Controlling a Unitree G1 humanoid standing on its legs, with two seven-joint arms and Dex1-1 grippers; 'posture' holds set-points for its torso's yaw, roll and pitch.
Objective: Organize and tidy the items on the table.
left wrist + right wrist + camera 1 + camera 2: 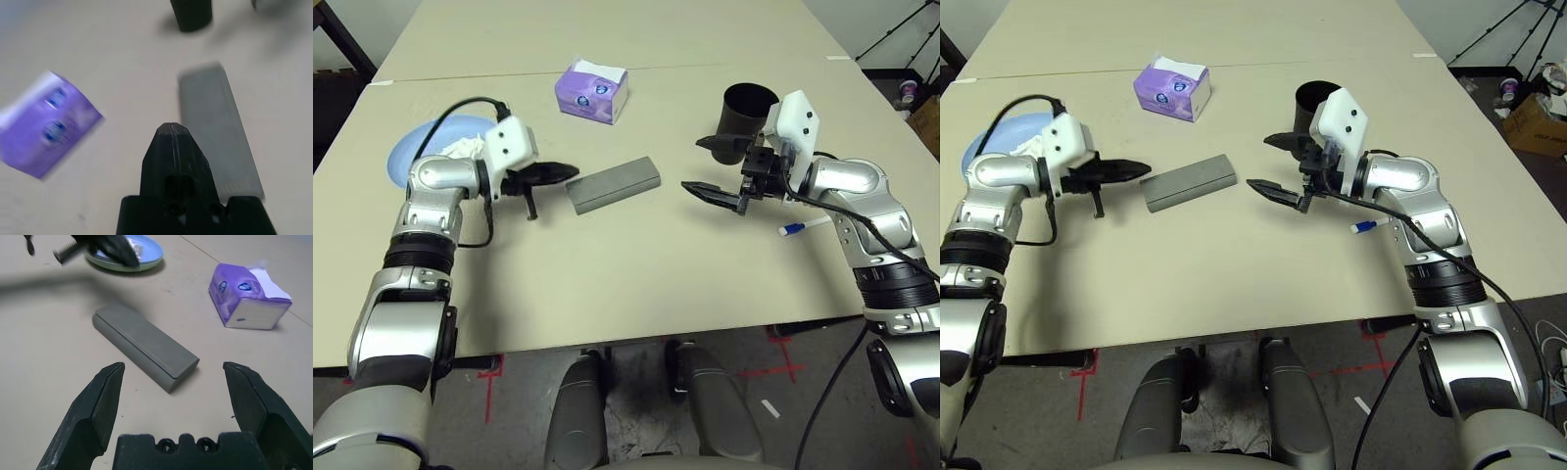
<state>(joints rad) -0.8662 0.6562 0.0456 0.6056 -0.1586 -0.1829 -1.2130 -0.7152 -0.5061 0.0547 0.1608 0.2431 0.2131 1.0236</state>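
Note:
A grey oblong glasses case point(614, 184) lies at the middle of the beige table point(607, 284). My left gripper point(570, 172) is shut just left of the case's near end, with nothing between its fingers point(171, 147). On the other side of the case my right gripper point(697, 164) hovers wide open and empty, pointing at the case point(146, 346). A black cup point(747, 110) stands upright behind the right gripper. A white marker pen point(803, 227) lies under my right forearm. A pale blue plate point(416, 155) at the left holds crumpled white tissue point(465, 147).
A purple tissue box point(592, 90) sits behind the case, towards the table's far side. A seam point(705, 67) runs across the table beyond it. The table's front edge point(607, 343) is close to my body.

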